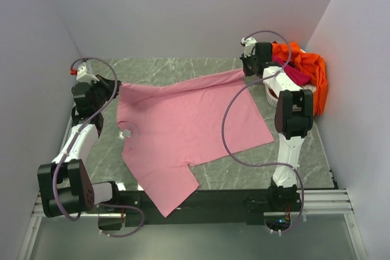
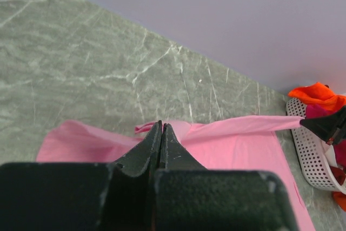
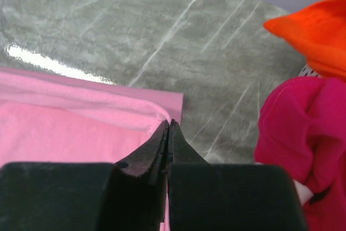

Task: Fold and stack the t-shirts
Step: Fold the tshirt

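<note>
jaws on both arms are clenched on the light pink t-shirt (image 1: 189, 126): the left jaws pinch its far left corner by the shoulder, the right jaws its far hem corner, and the far edge runs stretched between them. the shirt lies spread on the worktop (image 1: 183, 68), long axis left to right, collar to the left, hem to the right, one sleeve reaching over the near edge. a magenta t-shirt (image 1: 297, 76) and an orange t-shirt (image 1: 312, 65) are heaped in the white basket (image 2: 309, 147) at the far right, just beside the right jaws.
</note>
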`<act>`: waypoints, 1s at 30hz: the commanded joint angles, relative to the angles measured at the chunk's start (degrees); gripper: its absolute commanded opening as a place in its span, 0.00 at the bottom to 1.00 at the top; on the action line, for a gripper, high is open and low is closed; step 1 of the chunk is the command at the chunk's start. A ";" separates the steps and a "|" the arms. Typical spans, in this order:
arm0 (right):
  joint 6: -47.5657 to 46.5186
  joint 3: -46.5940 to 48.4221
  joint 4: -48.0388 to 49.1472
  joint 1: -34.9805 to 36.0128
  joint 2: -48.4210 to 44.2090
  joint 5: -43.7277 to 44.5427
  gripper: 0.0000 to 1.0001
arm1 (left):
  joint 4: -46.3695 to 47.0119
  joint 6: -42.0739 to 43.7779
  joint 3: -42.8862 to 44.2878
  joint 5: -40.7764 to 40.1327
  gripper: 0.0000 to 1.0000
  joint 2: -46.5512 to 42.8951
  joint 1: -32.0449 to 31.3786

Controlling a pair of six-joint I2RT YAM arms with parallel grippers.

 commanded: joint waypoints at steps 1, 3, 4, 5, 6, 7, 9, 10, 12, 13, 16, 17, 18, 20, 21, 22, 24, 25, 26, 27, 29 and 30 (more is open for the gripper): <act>-0.34 -1.58 2.49 -0.74 -4.63 -0.18 0.00 | 2.03 -1.81 -2.52 -0.21 0.00 -2.77 -0.12; -0.96 -2.11 2.40 -0.82 -4.99 -0.01 0.00 | 2.21 -2.52 -3.49 -0.38 0.00 -3.74 -0.12; -1.13 -2.90 2.40 -0.91 -5.16 -0.01 0.00 | 2.21 -2.69 -4.28 -0.47 0.00 -4.09 -0.29; -1.31 -3.52 2.58 -0.82 -5.60 0.08 0.00 | 2.39 -2.78 -4.72 -0.56 0.00 -4.79 -0.29; -1.83 -4.65 3.10 -0.91 -5.86 0.26 0.00 | 2.30 -3.13 -5.16 -0.47 0.00 -5.32 -0.38; -2.18 -5.01 3.28 -0.91 -6.04 0.43 0.00 | 2.13 -3.14 -5.60 -0.56 0.00 -5.58 -0.38; -2.98 -6.07 3.37 -0.91 -6.48 0.78 0.00 | 1.95 -3.66 -6.13 -0.30 0.00 -6.29 -0.64; -3.33 -6.24 3.20 -0.91 -6.39 1.05 0.00 | 1.95 -3.84 -6.48 0.23 0.00 -6.46 -0.73; -4.38 -6.86 3.02 -0.91 -6.30 1.40 0.00 | 1.77 -4.28 -6.83 0.32 0.00 -6.82 -1.34; -4.65 -7.12 3.10 -0.91 -6.22 1.84 0.00 | 1.69 -4.28 -7.01 -0.03 0.00 -6.90 -1.52; -5.70 -7.74 3.11 -0.82 -5.87 2.54 0.00 | 1.95 -4.81 -8.07 -0.21 0.00 -7.43 -2.40; -6.14 -7.74 2.84 -1.00 -5.60 3.07 0.00 | 2.04 -4.89 -8.24 -0.38 0.00 -7.52 -2.66; -6.32 -7.65 2.67 -1.00 -5.43 3.33 0.00 | 1.78 -4.89 -8.33 -0.56 0.00 -7.69 -3.19; -6.84 -7.65 2.40 -0.91 -5.08 3.95 0.00 | 1.51 -4.89 -8.77 -0.91 0.00 -7.96 -3.72; -7.11 -7.57 2.32 -0.91 -4.90 4.21 0.00 | 1.51 -4.81 -8.94 -1.26 0.00 -8.13 -4.15; -7.20 -7.56 2.23 -0.91 -4.64 4.39 0.00 | 1.16 -4.81 -9.21 -1.52 0.00 -8.31 -4.42; -7.64 -7.57 1.96 -0.91 -4.46 5.00 0.00 | 1.16 -4.81 -9.56 -1.96 0.00 -8.75 -4.95; -7.81 -7.48 1.96 -1.00 -4.46 5.18 0.00 | 0.64 -4.81 -9.74 -2.23 0.00 -8.84 -4.95; -7.99 -7.48 1.96 -0.91 -4.20 5.35 0.00 | 0.46 -4.81 -9.91 -2.32 0.00 -9.01 -5.12; -7.99 -7.48 1.79 -0.91 -4.28 5.44 0.00 | 0.37 -4.89 -10.26 -2.66 0.00 -9.01 -5.39; -8.08 -7.56 1.70 -0.82 -4.20 5.53 0.00 | 0.19 -5.16 -10.79 -2.93 0.00 -9.54 -5.48; -8.08 -7.74 1.70 -0.91 -4.20 5.45 0.00 | 0.19 -5.24 -11.31 -3.37 0.00 -9.72 -5.56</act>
